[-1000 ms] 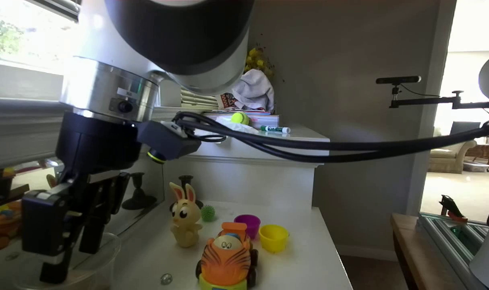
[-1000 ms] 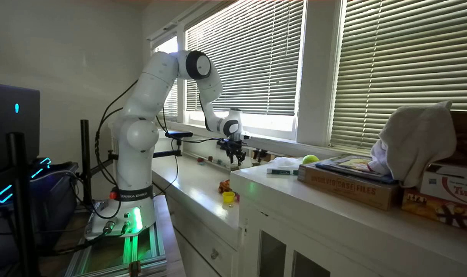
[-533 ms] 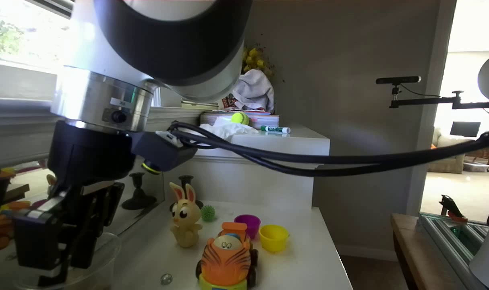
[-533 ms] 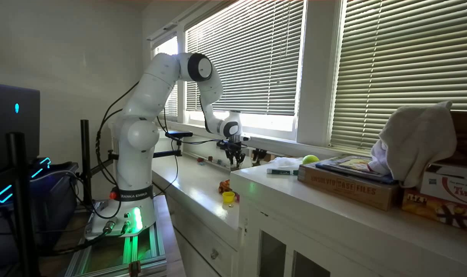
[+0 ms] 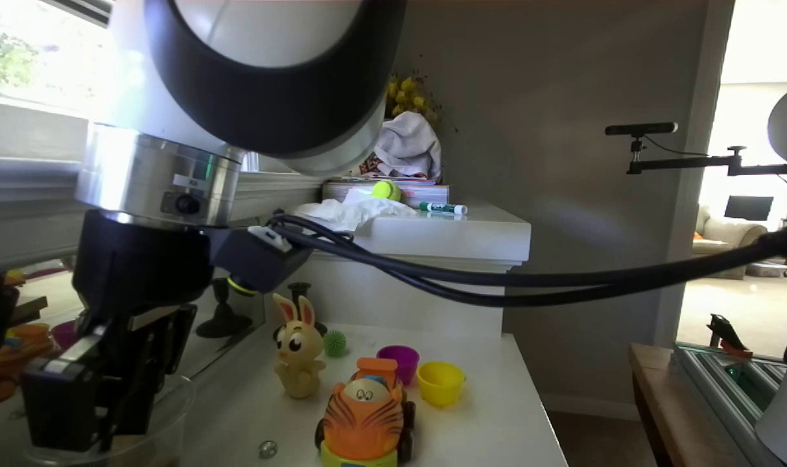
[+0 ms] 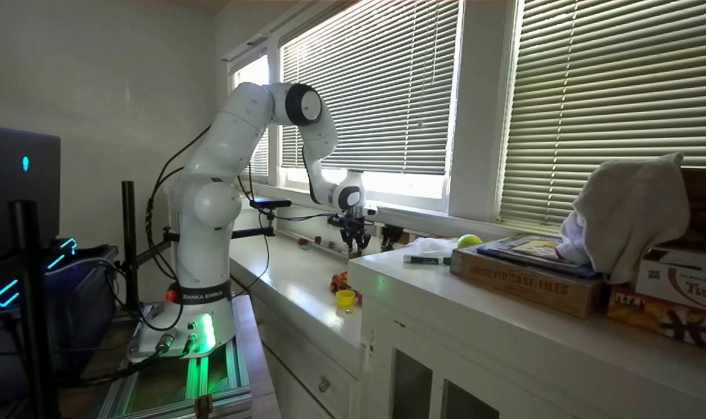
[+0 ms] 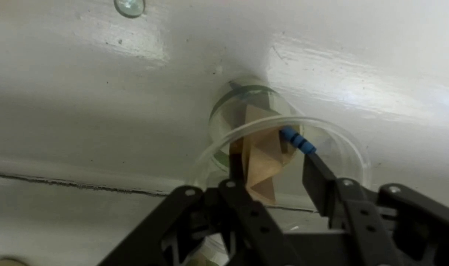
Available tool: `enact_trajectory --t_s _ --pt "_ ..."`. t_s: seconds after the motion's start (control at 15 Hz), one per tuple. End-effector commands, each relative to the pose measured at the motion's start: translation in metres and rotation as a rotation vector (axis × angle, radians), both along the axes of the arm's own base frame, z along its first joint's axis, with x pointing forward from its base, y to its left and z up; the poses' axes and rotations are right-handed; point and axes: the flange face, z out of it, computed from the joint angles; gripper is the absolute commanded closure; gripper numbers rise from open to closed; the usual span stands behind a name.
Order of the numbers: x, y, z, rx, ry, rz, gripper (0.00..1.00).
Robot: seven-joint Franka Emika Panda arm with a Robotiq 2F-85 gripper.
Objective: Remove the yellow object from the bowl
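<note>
The bowl [image 5: 189,397] is translucent with a thin pale rim and stands on the counter at the lower left of an exterior view. In the wrist view its rim [image 7: 361,159] arcs around my fingers. Inside it is a folded, faceted tan-yellow object [image 7: 265,162]. My gripper [image 7: 267,149] is open, one finger on each side of this object. The left finger lies close along it, and a gap shows beside the right finger. By the right fingertip is a blue, black-banded piece. The gripper also shows in both exterior views [image 5: 98,440] [image 6: 356,247], pointing down; its fingertips are partly hidden.
On the counter stand a rabbit toy [image 5: 299,363], an orange tiger car [image 5: 364,421], a purple cup [image 5: 400,364], a yellow cup [image 5: 440,384] and a green spiky ball [image 5: 334,344]. A clear glass bead [image 5: 268,449] lies near the bowl. A mirror runs along the counter's back.
My gripper has come down and slightly left in an exterior view, and its fingers now reach deeper into the bowl. The cable has lowered with it. The bowl and toys have not moved.
</note>
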Motion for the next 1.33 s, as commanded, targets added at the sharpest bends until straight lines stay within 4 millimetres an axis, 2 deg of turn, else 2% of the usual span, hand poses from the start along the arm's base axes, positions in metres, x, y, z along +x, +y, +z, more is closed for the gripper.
enact_trajectory --t_s 0.0,0.2,0.27,0.53,0.67,0.93,1.27 --pt "0.008 0.005 -0.001 -0.011 -0.014 -0.004 0.79" --pt "0.007 0.004 0.001 -0.012 -0.017 -0.003 0.97" --pt "0.007 0.004 0.003 -0.009 -0.019 -0.003 0.94" --pt "0.004 0.005 0.011 -0.010 -0.019 -0.005 0.94" --pt "0.001 0.007 0.022 -0.011 -0.019 -0.008 0.94" --pt "-0.010 0.012 0.051 0.000 -0.043 0.002 0.94" --pt "-0.016 0.016 0.103 0.013 -0.104 0.025 0.94"
